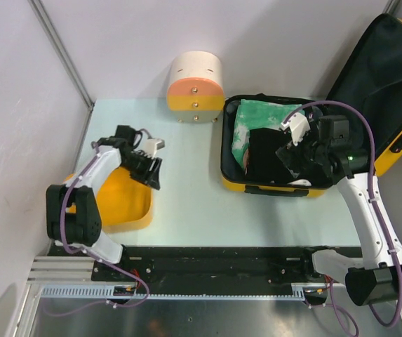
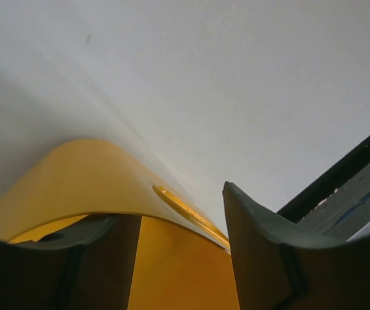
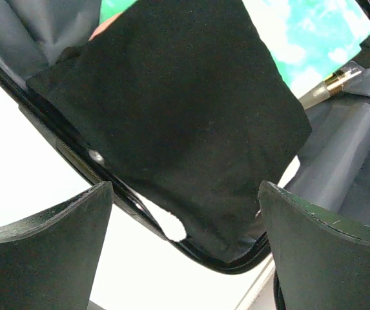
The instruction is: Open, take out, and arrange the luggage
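Observation:
The luggage (image 1: 271, 188), a yellow hard-shell suitcase, lies open at the right, its dark-lined lid (image 1: 379, 77) leaning back. Inside lie a black cloth (image 1: 262, 154) and a green-and-white cloth (image 1: 253, 119). My right gripper (image 1: 293, 151) hovers open over the suitcase's near part. In the right wrist view the black cloth (image 3: 172, 97) and the zipper rim (image 3: 75, 152) show past my right gripper (image 3: 185, 194), which holds nothing. My left gripper (image 1: 150, 172) is at the yellow tub (image 1: 120, 200), its jaws apart astride the tub's rim (image 2: 75, 181).
A cream-and-orange cylindrical container (image 1: 195, 84) stands at the back middle of the pale table (image 1: 186, 203). Grey walls close in the left and back. The black rail (image 1: 215, 263) with the arm bases runs along the near edge.

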